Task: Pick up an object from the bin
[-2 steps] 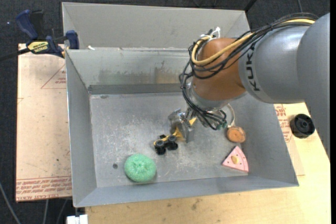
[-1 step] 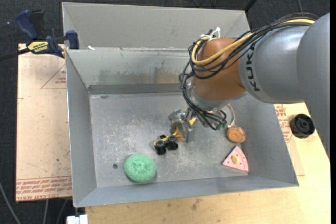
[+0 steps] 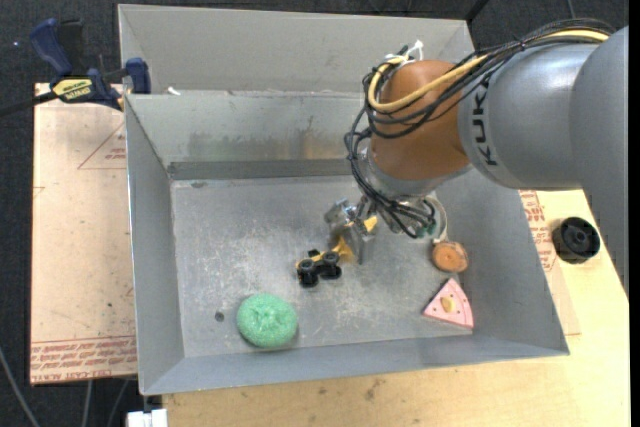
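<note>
Black-and-yellow toy (image 3: 320, 265) lies mid-floor in the bin (image 3: 200, 245), just beside your end effector (image 3: 350, 237), to its lower left; long axis slants up toward it; you cannot tell whether the end effector is open or closed.

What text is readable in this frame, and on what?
"KUK": on the grey arm, running up its side; any further letters curve out of sight.
No readable marks on the things in the bin: green ball, pink wedge, orange disc, small black piece.
</note>
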{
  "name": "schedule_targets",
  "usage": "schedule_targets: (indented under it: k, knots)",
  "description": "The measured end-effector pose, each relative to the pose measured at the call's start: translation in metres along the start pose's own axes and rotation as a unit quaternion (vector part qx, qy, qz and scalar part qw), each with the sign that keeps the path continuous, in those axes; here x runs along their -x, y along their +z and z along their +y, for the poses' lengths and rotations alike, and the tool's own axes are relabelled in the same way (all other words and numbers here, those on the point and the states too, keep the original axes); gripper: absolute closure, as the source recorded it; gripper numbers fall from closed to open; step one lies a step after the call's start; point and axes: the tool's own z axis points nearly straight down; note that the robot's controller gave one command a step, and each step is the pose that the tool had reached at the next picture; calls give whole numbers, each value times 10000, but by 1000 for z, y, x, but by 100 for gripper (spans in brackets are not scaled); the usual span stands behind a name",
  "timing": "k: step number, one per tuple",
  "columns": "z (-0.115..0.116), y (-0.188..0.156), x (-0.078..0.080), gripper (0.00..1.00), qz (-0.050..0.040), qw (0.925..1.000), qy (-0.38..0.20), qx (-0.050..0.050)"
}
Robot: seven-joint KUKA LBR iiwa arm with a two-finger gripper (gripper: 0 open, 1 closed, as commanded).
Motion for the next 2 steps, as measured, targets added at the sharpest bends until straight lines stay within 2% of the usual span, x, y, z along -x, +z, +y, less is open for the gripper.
schedule_targets:
  k: [1, 2]
  knots:
    - [-16, -1, 18, 100, 6, 10000, 0, -2]
    - [-55, -4, 34, 100, -6, 10000, 42, -6]
